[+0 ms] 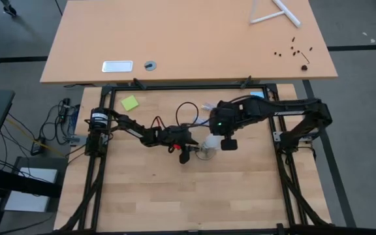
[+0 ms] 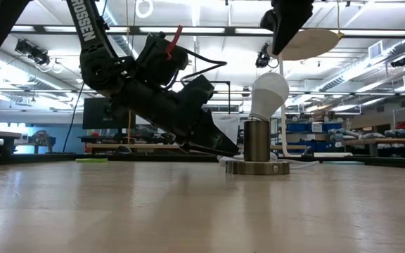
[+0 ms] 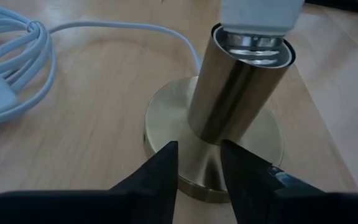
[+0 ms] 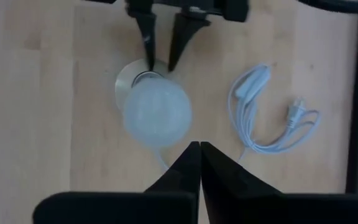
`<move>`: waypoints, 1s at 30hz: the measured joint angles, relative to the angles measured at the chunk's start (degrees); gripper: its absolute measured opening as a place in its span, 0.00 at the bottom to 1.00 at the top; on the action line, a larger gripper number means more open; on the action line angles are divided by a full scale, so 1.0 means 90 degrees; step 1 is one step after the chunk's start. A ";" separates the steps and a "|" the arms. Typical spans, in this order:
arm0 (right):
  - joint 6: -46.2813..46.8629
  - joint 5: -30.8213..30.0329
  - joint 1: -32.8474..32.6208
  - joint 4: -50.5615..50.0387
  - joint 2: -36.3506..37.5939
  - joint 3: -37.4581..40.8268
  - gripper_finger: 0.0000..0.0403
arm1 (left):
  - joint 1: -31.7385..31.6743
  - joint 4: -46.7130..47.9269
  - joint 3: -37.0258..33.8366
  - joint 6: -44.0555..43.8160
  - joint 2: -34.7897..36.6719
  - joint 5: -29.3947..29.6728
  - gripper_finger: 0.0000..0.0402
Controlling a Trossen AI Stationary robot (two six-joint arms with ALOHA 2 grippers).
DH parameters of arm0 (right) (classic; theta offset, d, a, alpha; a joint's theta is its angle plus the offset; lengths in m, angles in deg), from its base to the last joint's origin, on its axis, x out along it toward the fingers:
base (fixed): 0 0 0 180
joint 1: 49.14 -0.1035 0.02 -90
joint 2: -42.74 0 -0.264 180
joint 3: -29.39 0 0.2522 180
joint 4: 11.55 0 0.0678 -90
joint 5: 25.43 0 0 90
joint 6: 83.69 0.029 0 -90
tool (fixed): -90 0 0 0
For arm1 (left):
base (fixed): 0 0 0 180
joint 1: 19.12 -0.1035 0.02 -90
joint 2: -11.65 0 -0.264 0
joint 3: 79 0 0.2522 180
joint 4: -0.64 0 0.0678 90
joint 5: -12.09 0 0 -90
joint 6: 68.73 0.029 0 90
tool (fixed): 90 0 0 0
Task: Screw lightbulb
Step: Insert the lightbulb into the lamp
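The white frosted lightbulb [image 2: 269,93] stands in the brass socket [image 2: 256,140], leaning a little. Its metal screw end [image 3: 253,45] sits in the socket's mouth. The socket's stem rises from a round disc base [image 2: 257,167] that lies flat on the wooden table. My left gripper [image 3: 199,152] reaches in low from the table's left, open, with its fingertips at the foot of the stem. My right gripper [image 4: 199,149] hangs shut above the bulb [image 4: 157,115], pointing steeply down and clear of it, with nothing between its fingers. My left gripper has its two fingertips [image 3: 169,155] a little above the socket's disc base [image 3: 166,118], just short of the stem, with a gap between them. The fingers slant down from the table's left. The socket stands upright on the table.
The socket's white cord [image 4: 260,118], with its switch and plug, lies coiled on the table on the far side of the socket. A green note [image 1: 130,102] lies at the far left. Black frame rails [image 1: 286,189] border the work area, and a second table [image 1: 188,39] stands beyond.
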 joint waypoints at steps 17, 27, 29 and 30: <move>0.0948 -0.0619 -0.0368 0.1670 0.1714 0.1826 0.02 | 0.0000 0.0215 0.0000 0.0043 0.0125 0.0035 0.20; 0.1025 -0.0805 -0.0389 0.1913 0.1809 0.1963 0.03 | -0.0002 0.0767 -0.0010 0.0218 0.0355 0.0198 0.19; 0.1108 -0.0805 -0.0389 0.1908 0.1809 0.1963 0.02 | -0.0002 0.0919 -0.0010 0.0225 0.0355 0.0267 0.19; 0.1172 -0.0805 -0.0389 0.1924 0.1809 0.1980 0.02 | -0.0002 0.1009 -0.0010 0.0227 0.0355 0.0310 0.19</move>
